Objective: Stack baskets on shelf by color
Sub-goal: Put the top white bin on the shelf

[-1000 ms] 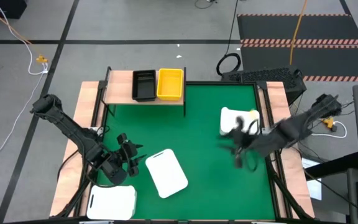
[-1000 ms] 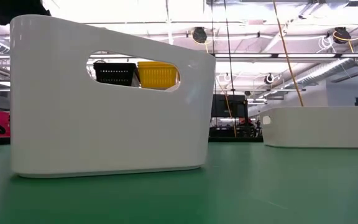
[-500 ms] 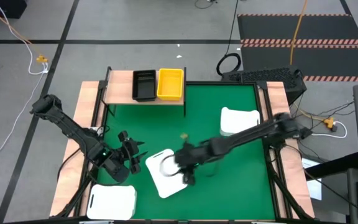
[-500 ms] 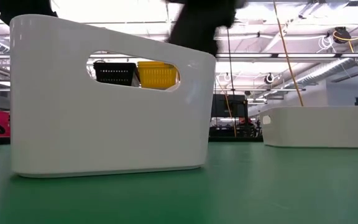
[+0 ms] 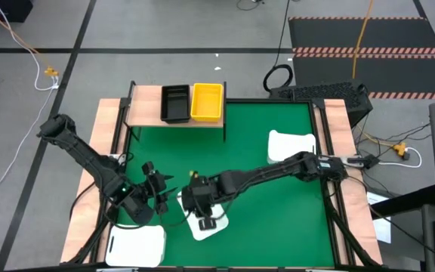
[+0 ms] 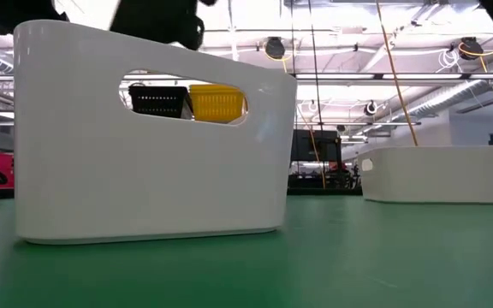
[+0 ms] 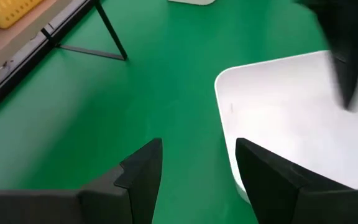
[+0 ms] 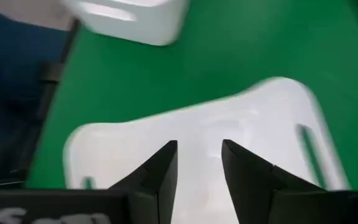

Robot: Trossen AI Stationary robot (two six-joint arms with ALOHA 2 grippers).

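Note:
A white basket point(image 5: 216, 221) lies on the green mat near the table's middle front; it fills the low view point(image 6: 144, 154). My right gripper point(image 5: 205, 215) hangs open over its inside point(image 8: 197, 130), touching nothing I can see. My left gripper point(image 5: 159, 198) is open just left of that basket, its fingers point(image 7: 148, 171) well above the mat beside the basket's rim point(image 7: 225, 106). A second white basket point(image 5: 136, 245) rests at the front left and a third point(image 5: 291, 146) at the right. On the light-wood shelf point(image 5: 146, 113) stand a black basket point(image 5: 174, 102) and a yellow one point(image 5: 207, 100).
The shelf stands on thin black legs point(image 7: 110, 31) at the mat's far left. Bare green mat point(image 5: 263, 219) lies between the middle basket and the right edge. My right arm point(image 5: 278, 170) stretches across the table's middle. Other baskets are out of view.
My right arm has swung fast from the right white basket across the table toward its left, ending over the middle white basket with the gripper pointing down. The baskets and my left arm have stayed where they were.

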